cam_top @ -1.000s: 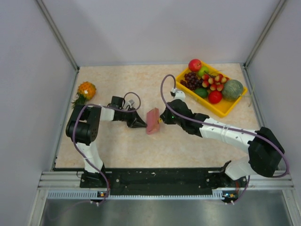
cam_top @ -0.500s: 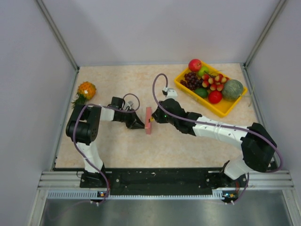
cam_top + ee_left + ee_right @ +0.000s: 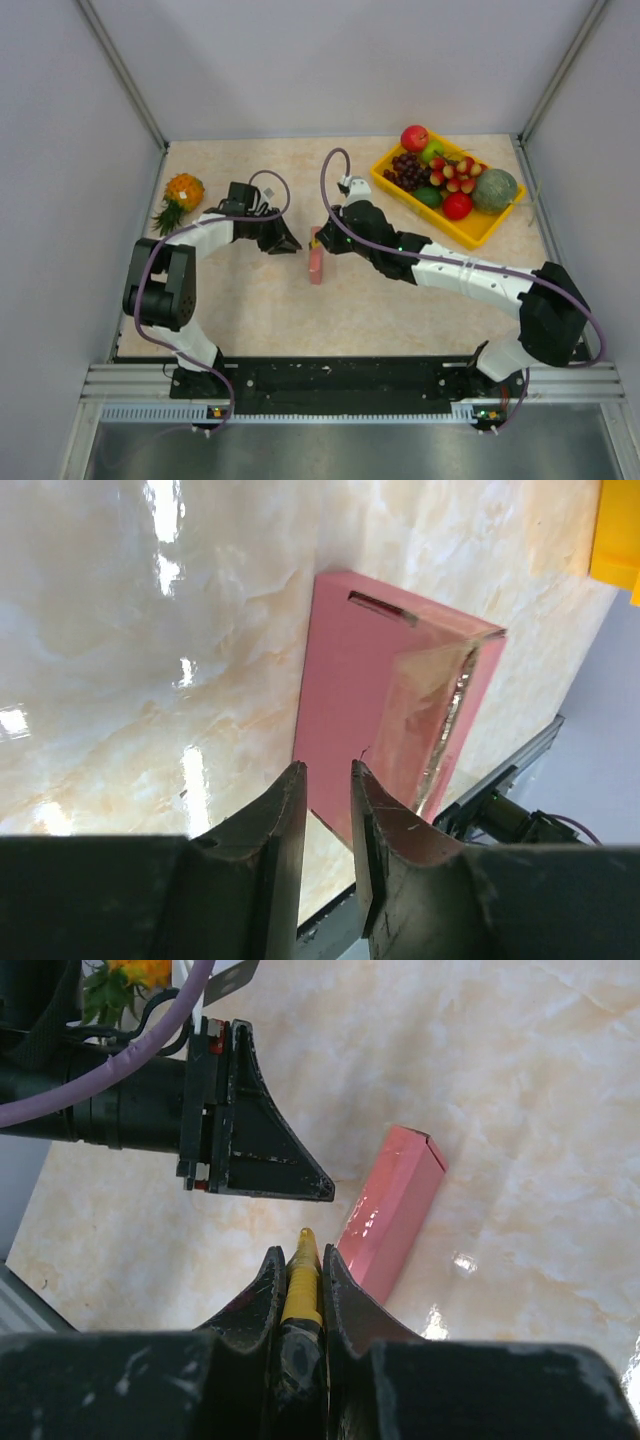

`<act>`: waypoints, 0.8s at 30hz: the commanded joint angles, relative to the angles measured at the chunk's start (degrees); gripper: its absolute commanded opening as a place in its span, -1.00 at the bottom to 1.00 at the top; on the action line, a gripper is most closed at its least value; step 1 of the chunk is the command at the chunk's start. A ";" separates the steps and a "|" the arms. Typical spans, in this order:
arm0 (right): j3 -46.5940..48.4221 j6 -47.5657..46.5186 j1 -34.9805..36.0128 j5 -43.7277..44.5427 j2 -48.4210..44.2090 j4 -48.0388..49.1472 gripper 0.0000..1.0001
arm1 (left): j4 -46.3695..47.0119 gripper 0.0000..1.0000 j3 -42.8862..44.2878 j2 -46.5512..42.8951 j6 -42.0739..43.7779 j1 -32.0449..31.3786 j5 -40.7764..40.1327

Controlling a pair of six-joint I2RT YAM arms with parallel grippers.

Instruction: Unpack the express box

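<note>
Top external view puts the express box (image 3: 316, 258) near the middle of the surface (image 3: 380, 310), between the two arms and just beside both tool tips. It appears to stand on one long narrow side. Its long axis runs from the near edge toward the far wall. Its broad faces look out toward the left arm and the right arm.

By my reading the unpacking has barely begun. The left wrist view shows clear tape (image 3: 430, 710) lying along one edge of the box, seemingly whole. The flaps look closed and nothing has been taken out. Slitting that seam, folding the flaps back and lifting out the contents all remain to do.

The right fingers (image 3: 265, 1290) are clamped on a yellow utility knife (image 3: 303, 1270). Its tip points at the far end of the box, close to it; I cannot tell whether it touches. The left fingers (image 3: 275, 825) stand a narrow gap apart with nothing between them, aimed at a broad pink face and clear of it.
</note>
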 commanded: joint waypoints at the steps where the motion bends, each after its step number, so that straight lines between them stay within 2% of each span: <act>1: 1.70 -1.79 0.71 -1.26 -3.95 1.89 -1.00 | -4.46 -0.37 4.28 -3.64 3.47 0.39 -3.67; 7: -4.44 0.49 0.71 4.96 -6.93 0.22 -1.00 | -3.67 0.11 7.01 -3.56 7.68 -0.14 2.48; 13: -7.70 3.66 0.01 9.90 -8.17 -3.11 -1.00 | -3.32 0.37 7.54 -4.70 10.41 -2.50 1.79; 16: -8.84 5.24 -0.96 9.82 -7.82 -3.56 -1.00 | -5.24 0.43 8.86 -4.35 12.16 -6.79 -1.90; 17: -9.11 5.16 -1.31 9.81 -7.90 -3.74 -1.00 | -5.86 0.45 9.30 -4.17 12.61 -8.04 -5.74; 21: -10.69 5.42 -1.84 9.73 -8.78 -4.00 -1.00 | -7.18 0.47 11.40 -2.16 14.10 -12.35 -12.71; 24: -12.18 5.60 -2.54 10.07 -10.01 -4.35 -1.00 | -10.16 0.35 14.21 0.57 15.86 -14.64 -16.40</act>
